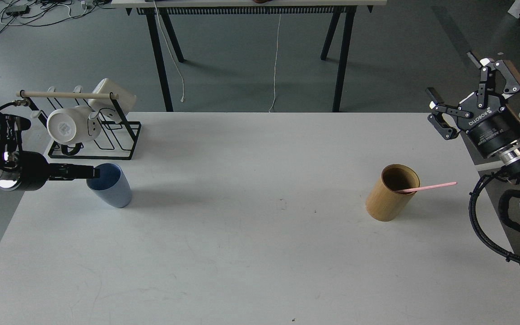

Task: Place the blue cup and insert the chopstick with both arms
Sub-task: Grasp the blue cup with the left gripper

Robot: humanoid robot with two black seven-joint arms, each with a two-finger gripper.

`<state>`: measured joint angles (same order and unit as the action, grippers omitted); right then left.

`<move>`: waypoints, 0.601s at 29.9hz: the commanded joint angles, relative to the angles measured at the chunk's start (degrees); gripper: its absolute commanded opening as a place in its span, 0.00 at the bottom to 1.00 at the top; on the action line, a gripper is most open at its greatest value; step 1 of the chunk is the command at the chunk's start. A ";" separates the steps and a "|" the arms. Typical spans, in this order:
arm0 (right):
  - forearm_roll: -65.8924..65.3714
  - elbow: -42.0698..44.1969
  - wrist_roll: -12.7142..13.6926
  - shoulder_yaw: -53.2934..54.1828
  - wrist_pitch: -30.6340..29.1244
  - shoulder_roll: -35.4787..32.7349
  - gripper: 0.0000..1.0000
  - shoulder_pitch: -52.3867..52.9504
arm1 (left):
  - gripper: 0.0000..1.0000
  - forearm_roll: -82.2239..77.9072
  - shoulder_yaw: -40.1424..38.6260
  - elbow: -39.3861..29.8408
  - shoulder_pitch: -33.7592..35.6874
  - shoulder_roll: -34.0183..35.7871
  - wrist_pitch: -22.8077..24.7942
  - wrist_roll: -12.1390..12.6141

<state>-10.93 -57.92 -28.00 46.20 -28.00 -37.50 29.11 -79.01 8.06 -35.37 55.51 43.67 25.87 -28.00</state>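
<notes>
Both grippers are showing: the left gripper [94, 172] is reaching the blue cup's [110, 186] rim, its grip unclear. The right gripper [470, 85] is hanging spread and empty, while the chopstick [429, 186] is leaning inside the tan wooden cylinder [391, 193].

The left arm [2, 169] comes in low and level from the left edge; its gripper [90, 172] is seen edge-on, fingers not distinguishable. The right arm [508, 149] rises from the right edge, wrist angled up-left, its gripper [456, 88] with fingers spread wide apart, holding nothing.
</notes>
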 commanded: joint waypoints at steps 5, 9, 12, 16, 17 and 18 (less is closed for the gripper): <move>-0.05 0.17 0.00 1.62 0.00 -0.03 0.96 -0.89 | 0.98 -0.18 0.12 2.68 -0.40 -2.62 0.06 0.00; -0.05 0.52 0.00 1.62 0.00 -0.03 0.96 -0.89 | 0.96 -0.09 0.03 2.77 -0.49 -2.89 0.06 0.00; -0.05 0.61 0.00 1.70 0.00 -0.03 0.96 -1.16 | 0.86 0.09 0.03 2.77 -0.41 -2.98 -0.12 0.00; -0.05 0.61 0.00 1.70 0.00 -0.03 0.96 -1.33 | 0.62 -0.09 0.03 2.77 -0.58 -2.89 -1.34 0.00; -0.05 0.61 0.00 1.70 0.00 -0.03 0.96 -1.33 | 0.55 -0.18 0.03 2.77 -0.58 -2.80 -1.96 0.00; -0.05 0.70 0.00 1.70 0.00 -0.12 0.96 -1.33 | 0.53 -0.18 0.12 2.77 -0.76 -2.89 -2.40 0.00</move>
<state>-10.99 -57.30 -28.00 47.90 -28.00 -37.53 27.79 -79.01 8.09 -32.60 55.04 40.77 24.74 -28.00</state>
